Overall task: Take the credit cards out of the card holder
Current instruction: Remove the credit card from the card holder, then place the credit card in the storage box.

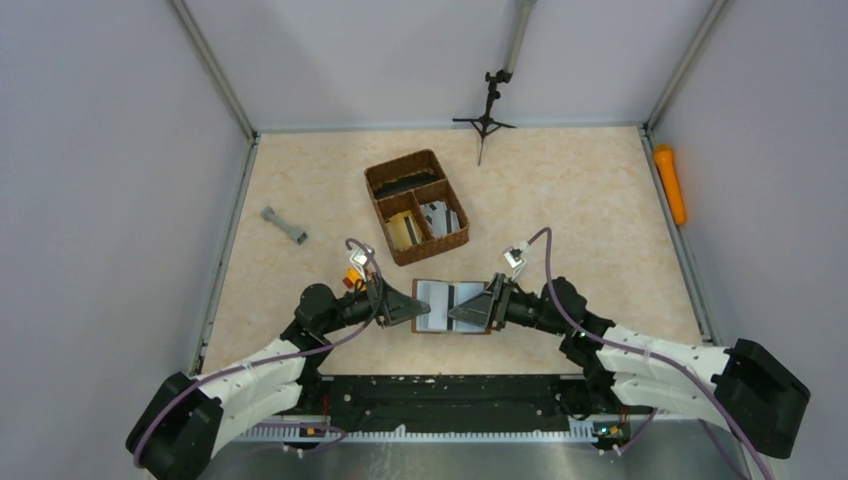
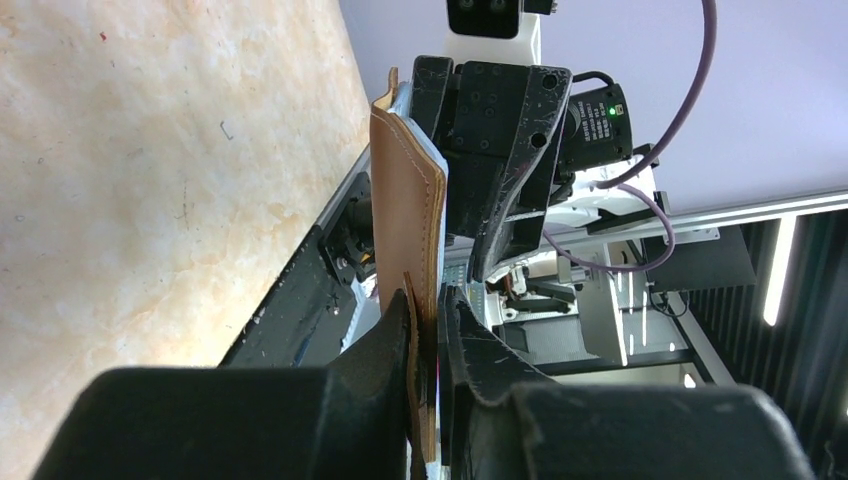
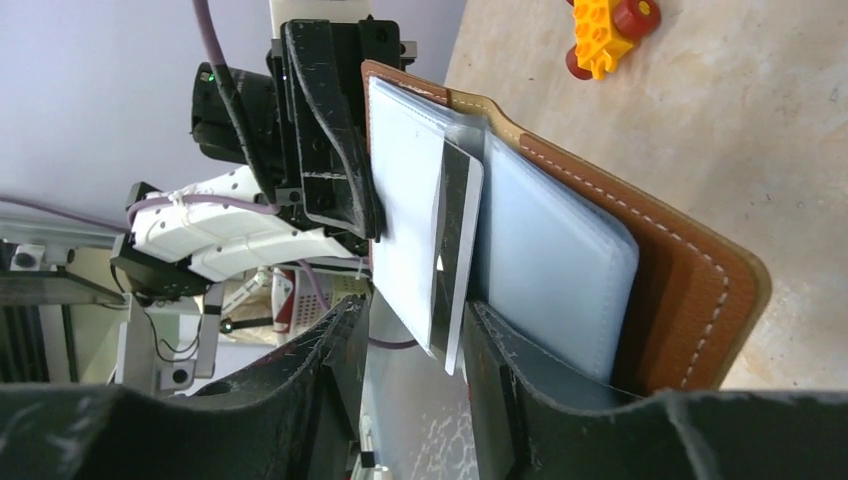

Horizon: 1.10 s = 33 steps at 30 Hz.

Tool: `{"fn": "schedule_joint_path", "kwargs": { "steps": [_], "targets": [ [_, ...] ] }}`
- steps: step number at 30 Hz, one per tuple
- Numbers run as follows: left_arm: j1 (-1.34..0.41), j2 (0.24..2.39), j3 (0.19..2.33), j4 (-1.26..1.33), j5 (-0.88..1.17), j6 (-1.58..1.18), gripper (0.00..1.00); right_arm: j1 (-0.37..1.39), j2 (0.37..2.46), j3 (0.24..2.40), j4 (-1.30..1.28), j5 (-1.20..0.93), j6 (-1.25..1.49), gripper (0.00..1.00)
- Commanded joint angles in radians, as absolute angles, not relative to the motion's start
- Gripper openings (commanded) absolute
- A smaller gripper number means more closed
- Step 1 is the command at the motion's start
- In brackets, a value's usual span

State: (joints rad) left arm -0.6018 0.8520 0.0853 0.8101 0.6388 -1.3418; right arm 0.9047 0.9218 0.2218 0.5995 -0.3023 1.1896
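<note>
**Open Card Holder Held Between Two Grippers**

Pale grey walls (image 1: 100, 150) stood around a speckled cream table (image 1: 600, 200). Two white and black arms reached in from the near edge, the left arm (image 1: 260, 375) and the right arm (image 1: 650, 360). Their tips met in the middle.

Behind them sat a brown woven basket (image 1: 416, 205) with three parts, and some flat things lay in it. Just in front of the basket was the brown card holder (image 1: 452, 306). It was spread open with its grey inside showing.

The left gripper (image 2: 428, 310) was squeezed tight on the left edge of the card holder. The right gripper (image 3: 415, 320) had its fingers apart. Between them stuck out a clear sleeve (image 3: 400, 200) and a grey card (image 3: 462, 230) with a dark stripe. The card poked out over the middle of the card holder, close to one finger. It was hard to tell if that finger touched it.

A black stand (image 1: 487, 110) stood at the back. An orange tool (image 1: 670, 183) lay by the right wall. A small grey piece (image 1: 284, 226) lay on the left. A yellow and red toy (image 3: 605, 35) sat near the left arm.
</note>
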Motion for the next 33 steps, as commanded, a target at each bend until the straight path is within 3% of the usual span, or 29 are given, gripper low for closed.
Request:
{"fn": "schedule_joint_path", "kwargs": {
  "steps": [1,8,13,23,33],
  "targets": [
    [-0.6,0.849,0.089,0.959,0.67,-1.373,0.0,0.897,0.94,0.197,0.691,-0.316,1.205,0.39],
    [-0.601,0.833,0.092,0.89,0.654,-1.335,0.0,0.892,0.913,0.192,0.65,-0.274,1.208,0.0],
    [-0.599,0.738,0.132,0.544,0.562,-1.202,0.0,0.865,0.829,0.187,0.485,-0.208,1.179,0.0],
    [-0.597,0.646,0.221,0.122,0.384,-1.034,0.01,0.829,0.795,0.338,0.114,-0.112,0.949,0.0],
    [-0.598,0.744,0.254,0.062,0.402,-0.96,0.01,0.814,1.043,0.714,-0.182,-0.062,0.64,0.0]
  ]
}}
